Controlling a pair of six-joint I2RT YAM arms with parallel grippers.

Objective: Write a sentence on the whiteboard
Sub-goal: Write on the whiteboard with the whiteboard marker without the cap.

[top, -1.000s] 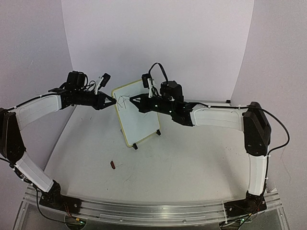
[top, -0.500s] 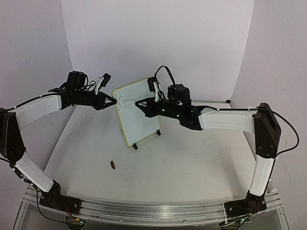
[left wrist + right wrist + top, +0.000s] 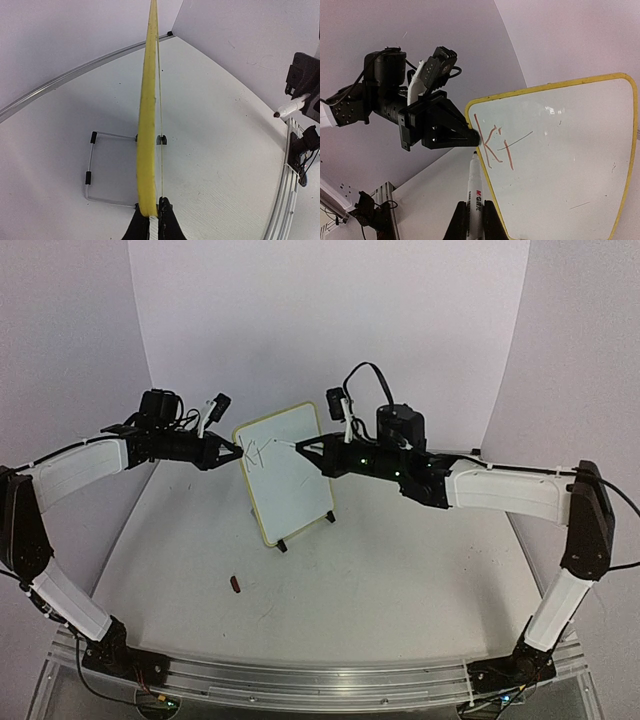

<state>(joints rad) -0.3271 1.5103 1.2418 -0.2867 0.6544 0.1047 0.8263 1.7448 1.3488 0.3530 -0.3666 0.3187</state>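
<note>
right claw (image 3: 474, 212) pinches the marker (image 3: 475, 177), left claw (image 3: 150, 220) clamps the whiteboard's (image 3: 295, 495) upper-left corner — sentence (image 3: 495, 145) barely begun; next, bring the tip onto the board.

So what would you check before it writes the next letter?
1. The left gripper clamps the whiteboard by its edge: ok.
2. The right gripper is shut on the marker: ok.
3. The marker's tip touches the board: not ok, it hangs in the air off the surface.
4. The board stands on its feet: ok.
5. The sentence is finished: not ok, only "Ki" and a stray stroke.
6. Ink left in the marker: cannot tell.
</note>
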